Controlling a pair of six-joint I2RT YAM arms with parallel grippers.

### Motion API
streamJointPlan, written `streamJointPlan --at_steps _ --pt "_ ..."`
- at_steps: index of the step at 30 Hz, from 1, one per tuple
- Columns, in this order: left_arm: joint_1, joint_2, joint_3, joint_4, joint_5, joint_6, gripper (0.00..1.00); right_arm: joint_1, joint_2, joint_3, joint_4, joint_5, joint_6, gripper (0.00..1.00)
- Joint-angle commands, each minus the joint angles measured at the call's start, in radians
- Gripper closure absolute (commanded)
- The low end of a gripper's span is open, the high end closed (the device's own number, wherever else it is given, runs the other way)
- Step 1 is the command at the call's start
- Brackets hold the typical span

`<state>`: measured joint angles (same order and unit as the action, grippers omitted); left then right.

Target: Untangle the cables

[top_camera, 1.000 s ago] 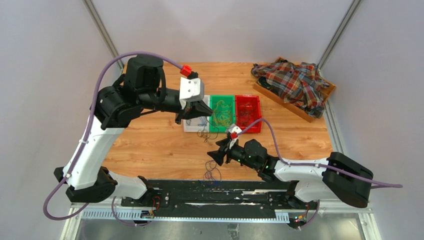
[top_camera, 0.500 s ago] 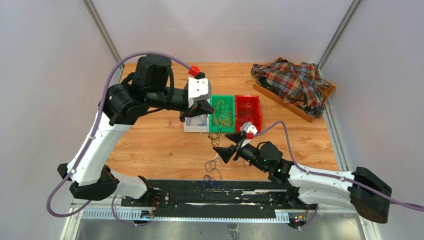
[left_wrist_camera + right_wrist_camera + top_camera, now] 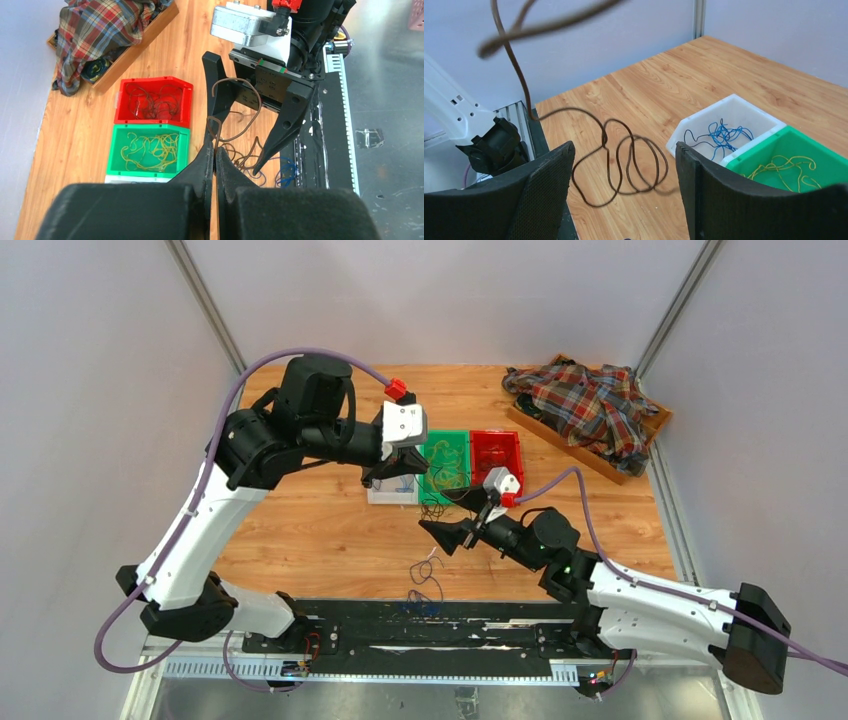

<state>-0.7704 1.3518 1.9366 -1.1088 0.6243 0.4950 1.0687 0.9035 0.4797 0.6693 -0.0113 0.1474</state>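
The left end effector (image 3: 215, 150) hovers over the white bin (image 3: 698, 125) at the far side of the worktop (image 3: 300, 530), its fingers clenched on one brown cable (image 3: 519, 70). That cable hangs from the pinch in several loose loops. These dangle in the gap of the right end effector (image 3: 435, 510), which is released, its fingers (image 3: 544, 190) spread wide on either side of the loops; the pictures do not show whether it touches them. The right end effector sits just right of and nearer than the left one, in front of the green bin (image 3: 150, 129). A small tangle of blue and dark cables (image 3: 424, 585) lies at the near edge of the worktop, between the two arm bases. The white bin holds blue cables (image 3: 721, 134), the green bin yellow cables (image 3: 150, 150), and the red bin (image 3: 150, 117) dark brown cables (image 3: 152, 102). At the far right a plaid shirt (image 3: 590, 405) is heaped in a wooden tray (image 3: 565, 447)
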Motion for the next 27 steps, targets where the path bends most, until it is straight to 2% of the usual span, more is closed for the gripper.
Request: streamJointPlan --at_steps 1,5,12,15,23,27 --pt "-0.010 -0.026 -0.011 0.007 0.014 0.006 1.00 0.011 -0.001 0.075 -0.026 -0.055 -0.060 0.26" --pt "-0.012 -0.028 -0.014 0.007 0.028 -0.006 1.00 0.011 0.017 0.128 -0.042 -0.046 -0.129 0.24" --pt "-0.016 -0.027 -0.004 0.007 0.046 -0.027 1.00 0.011 0.098 0.214 -0.014 -0.063 -0.201 0.30" --pt "-0.017 -0.024 0.003 0.007 0.049 -0.032 1.00 0.011 0.157 0.236 0.017 -0.108 -0.186 0.34" --pt "-0.017 -0.025 0.009 0.007 0.042 -0.024 1.00 0.018 0.270 0.197 0.196 -0.191 -0.079 0.37" --pt "-0.017 -0.022 0.030 0.003 0.037 -0.022 1.00 0.022 0.304 0.174 0.243 -0.192 -0.047 0.45"
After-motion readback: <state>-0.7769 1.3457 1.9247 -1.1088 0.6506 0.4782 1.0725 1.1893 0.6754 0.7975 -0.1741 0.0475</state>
